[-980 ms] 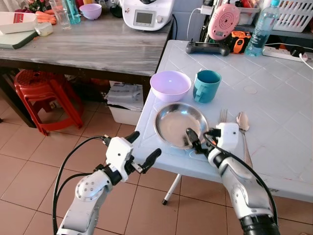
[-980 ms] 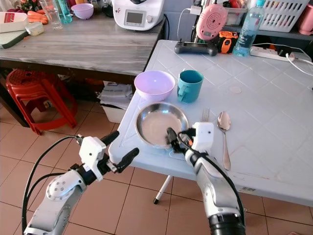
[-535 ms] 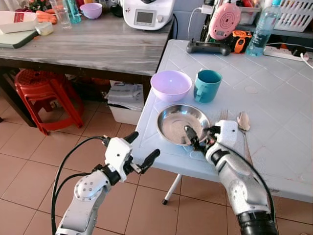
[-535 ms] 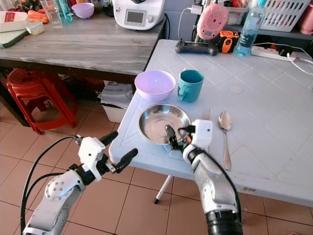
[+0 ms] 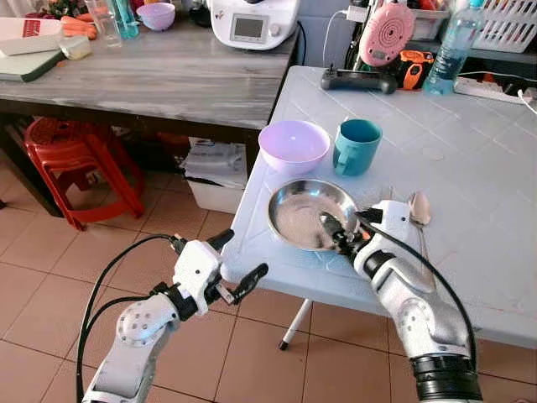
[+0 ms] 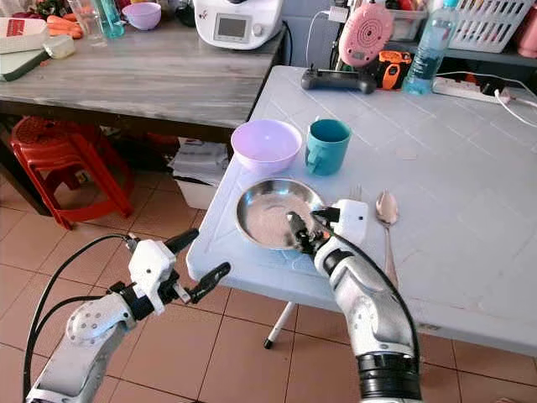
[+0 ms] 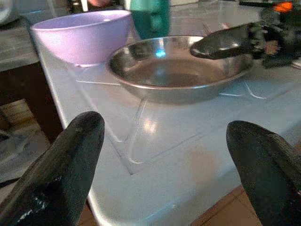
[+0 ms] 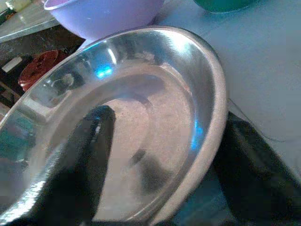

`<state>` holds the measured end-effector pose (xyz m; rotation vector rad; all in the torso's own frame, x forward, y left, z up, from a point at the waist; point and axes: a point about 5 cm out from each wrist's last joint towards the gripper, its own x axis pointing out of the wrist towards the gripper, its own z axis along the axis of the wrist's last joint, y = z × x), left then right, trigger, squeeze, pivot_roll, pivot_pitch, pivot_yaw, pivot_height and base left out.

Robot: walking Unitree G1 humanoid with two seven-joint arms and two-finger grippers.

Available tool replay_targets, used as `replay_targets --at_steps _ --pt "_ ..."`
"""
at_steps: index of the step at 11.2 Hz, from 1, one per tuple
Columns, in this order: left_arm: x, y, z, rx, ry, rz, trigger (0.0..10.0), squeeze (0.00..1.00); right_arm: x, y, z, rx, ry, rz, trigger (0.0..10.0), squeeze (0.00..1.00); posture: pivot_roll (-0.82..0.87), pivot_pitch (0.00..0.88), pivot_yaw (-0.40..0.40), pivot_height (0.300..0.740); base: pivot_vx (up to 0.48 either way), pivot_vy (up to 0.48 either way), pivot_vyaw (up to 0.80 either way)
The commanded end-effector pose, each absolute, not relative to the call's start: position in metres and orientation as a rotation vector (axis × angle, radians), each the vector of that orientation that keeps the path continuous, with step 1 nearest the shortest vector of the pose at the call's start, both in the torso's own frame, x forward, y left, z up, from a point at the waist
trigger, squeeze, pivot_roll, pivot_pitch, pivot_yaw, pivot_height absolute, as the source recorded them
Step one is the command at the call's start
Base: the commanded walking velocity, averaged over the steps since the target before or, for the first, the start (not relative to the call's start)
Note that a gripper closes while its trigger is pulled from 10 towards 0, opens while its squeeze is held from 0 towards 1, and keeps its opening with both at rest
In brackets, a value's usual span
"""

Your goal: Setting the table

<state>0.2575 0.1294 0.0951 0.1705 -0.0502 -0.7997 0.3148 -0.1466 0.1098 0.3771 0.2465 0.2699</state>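
A steel plate (image 5: 298,211) lies near the front left corner of the white table (image 5: 470,176). My right gripper (image 5: 339,234) is open around its near rim, one finger (image 8: 89,146) inside the plate and the other under the rim's outer side. Behind the plate stand a purple bowl (image 5: 293,144) and a teal mug (image 5: 356,146). A spoon (image 5: 418,207) lies right of the plate, and a fork (image 5: 385,193) is partly hidden by my right wrist. My left gripper (image 5: 237,263) hangs open beside the table's front left corner, facing the plate (image 7: 178,70).
A grey wooden table (image 5: 151,75) stands to the left with a white appliance (image 5: 252,21) on it. Under it are a red stool (image 5: 71,151) and a white box (image 5: 214,176). A controller (image 5: 361,80) and a water bottle (image 5: 449,50) sit at the white table's back.
My right gripper has pushed further over the plate's near rim and is still open around it. My left arm has sunk a little lower and to the left.
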Motion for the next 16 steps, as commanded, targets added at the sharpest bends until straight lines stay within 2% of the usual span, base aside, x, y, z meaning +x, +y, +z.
replay_targets --at_steps 1,2,7,11,16 --pt "0.255 0.128 0.092 0.208 -0.041 -0.834 10.0 0.0 0.314 -0.145 0.11 0.394 0.267 0.276 0.0 0.0 0.04 0.109 0.013 0.74 0.0 0.0 0.0" --pt "0.254 0.128 0.091 0.208 -0.04 -0.838 10.0 0.0 0.313 -0.142 0.11 0.436 0.27 0.28 0.0 0.0 0.03 0.108 0.018 0.74 0.0 0.0 0.0" --pt "0.255 0.126 0.09 0.206 -0.047 -0.844 10.0 0.0 0.309 -0.141 0.104 0.431 0.311 0.276 0.0 0.0 0.04 0.104 0.015 0.74 0.0 0.0 0.0" --pt "0.258 0.124 0.093 0.197 -0.072 -0.829 10.0 0.0 0.307 -0.144 0.094 0.474 0.361 0.194 0.0 0.0 0.04 0.097 0.008 0.74 0.0 0.0 0.0" --pt "0.257 0.119 0.092 0.185 -0.075 -0.834 10.0 0.0 0.306 -0.153 0.09 0.618 0.385 0.076 0.0 0.0 0.03 0.098 0.006 0.74 0.0 0.0 0.0"
